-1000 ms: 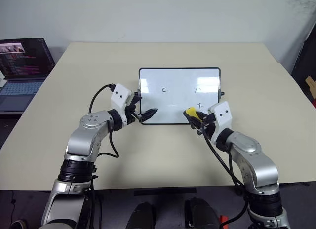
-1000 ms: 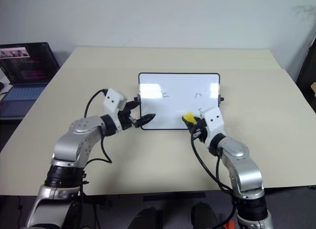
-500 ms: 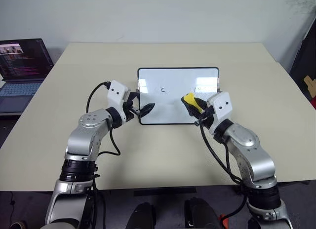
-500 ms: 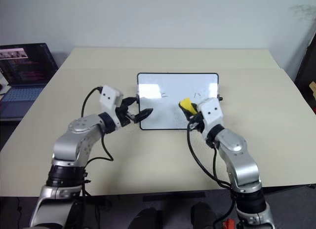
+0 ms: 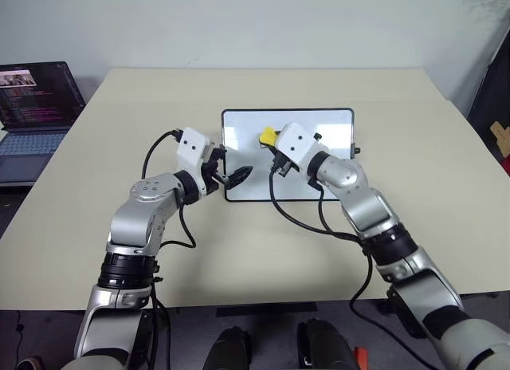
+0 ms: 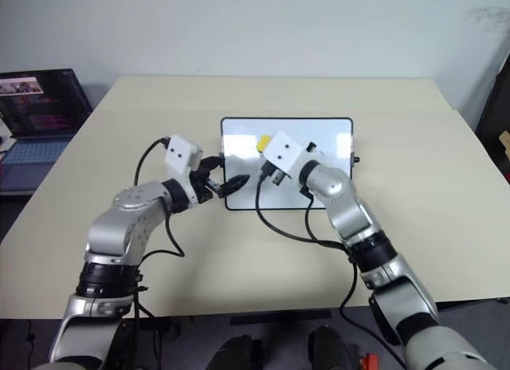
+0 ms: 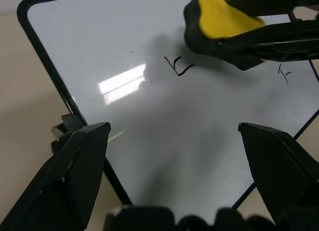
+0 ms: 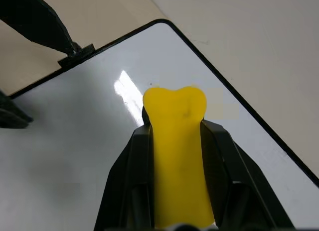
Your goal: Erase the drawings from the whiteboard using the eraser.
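step: wipe drawings (image 7: pixel 179 67) | right gripper (image 8: pixel 174 141) clamps eraser (image 8: pixel 175 156) over whiteboard (image 5: pixel 239 159) far-left area | left gripper (image 7: pixel 174 136) fingers spread at near-left corner | advice: press flat, brace board

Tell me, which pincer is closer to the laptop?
Left. The left pincer sits at the whiteboard's near-left edge, on the laptop's side; the right pincer holds the eraser over the board, farther away.

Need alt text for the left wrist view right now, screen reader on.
The yellow eraser, clamped in the right tool, hangs just beside a small dark squiggle on the whiteboard. The left tool's black fingers stand wide open around the board's near edge.
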Tool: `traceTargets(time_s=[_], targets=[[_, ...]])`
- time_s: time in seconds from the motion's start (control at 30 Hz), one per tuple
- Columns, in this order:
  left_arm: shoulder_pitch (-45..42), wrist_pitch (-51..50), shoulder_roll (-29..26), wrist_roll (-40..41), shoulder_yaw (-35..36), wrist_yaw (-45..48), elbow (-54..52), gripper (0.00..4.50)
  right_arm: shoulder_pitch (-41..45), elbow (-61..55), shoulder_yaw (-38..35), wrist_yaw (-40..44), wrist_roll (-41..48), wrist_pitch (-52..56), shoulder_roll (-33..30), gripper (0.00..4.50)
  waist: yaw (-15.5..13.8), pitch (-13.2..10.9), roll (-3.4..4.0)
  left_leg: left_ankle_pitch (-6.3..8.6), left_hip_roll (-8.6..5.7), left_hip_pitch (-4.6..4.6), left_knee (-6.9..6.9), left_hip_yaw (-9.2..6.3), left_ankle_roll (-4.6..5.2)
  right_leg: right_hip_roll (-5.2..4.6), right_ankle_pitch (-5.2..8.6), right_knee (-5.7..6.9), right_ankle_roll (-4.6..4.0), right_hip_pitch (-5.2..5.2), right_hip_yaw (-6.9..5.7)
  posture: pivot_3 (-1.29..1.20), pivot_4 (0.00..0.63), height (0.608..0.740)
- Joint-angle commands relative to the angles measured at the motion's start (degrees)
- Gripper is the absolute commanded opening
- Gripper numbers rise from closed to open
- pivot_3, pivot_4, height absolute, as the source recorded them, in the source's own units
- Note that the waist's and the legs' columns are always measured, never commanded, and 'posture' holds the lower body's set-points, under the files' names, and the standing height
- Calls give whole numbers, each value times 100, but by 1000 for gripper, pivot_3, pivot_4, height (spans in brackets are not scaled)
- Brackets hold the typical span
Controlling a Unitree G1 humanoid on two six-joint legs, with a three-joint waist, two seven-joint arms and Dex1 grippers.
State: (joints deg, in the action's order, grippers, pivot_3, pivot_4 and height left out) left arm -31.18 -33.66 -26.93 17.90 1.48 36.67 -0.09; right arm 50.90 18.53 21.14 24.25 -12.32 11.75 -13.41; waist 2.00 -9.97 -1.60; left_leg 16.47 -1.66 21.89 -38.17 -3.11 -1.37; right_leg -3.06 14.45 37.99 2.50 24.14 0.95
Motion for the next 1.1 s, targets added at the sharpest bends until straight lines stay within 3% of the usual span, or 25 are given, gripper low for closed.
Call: traceTargets(time_s=[0.03,0.2,0.57,1.1], targets=[[35,8,-10,49,37,-18,-315,4500,405,561,37,-7,-176,-454,87,976,0,0,0,0,1,0,1,-1,0,-1,0,0,0,0,-1,0,150,740],[138,101,21,24,17,-28,-445,4500,515,1258,95,123,-381,-551,40,976,-1,0,0,0,2,-1,3,0,-1,-4,0,-1,0,0,1,0,150,740],[62,122,63,16,-16,15,-376,4500,108,958,409,624,-912,-369,-457,976,-19,11,-2,5,-2,-14,-12,-8,8,-4,-2,19,0,-15,-3,0,150,740],[145,100,120,8,-41,1,-459,4500,1169,2088,281,-196,-1079,-1065,303,974,50,8,0,2,5,-28,-65,-10,14,4,-13,98,-19,-12,1,0,150,740]])
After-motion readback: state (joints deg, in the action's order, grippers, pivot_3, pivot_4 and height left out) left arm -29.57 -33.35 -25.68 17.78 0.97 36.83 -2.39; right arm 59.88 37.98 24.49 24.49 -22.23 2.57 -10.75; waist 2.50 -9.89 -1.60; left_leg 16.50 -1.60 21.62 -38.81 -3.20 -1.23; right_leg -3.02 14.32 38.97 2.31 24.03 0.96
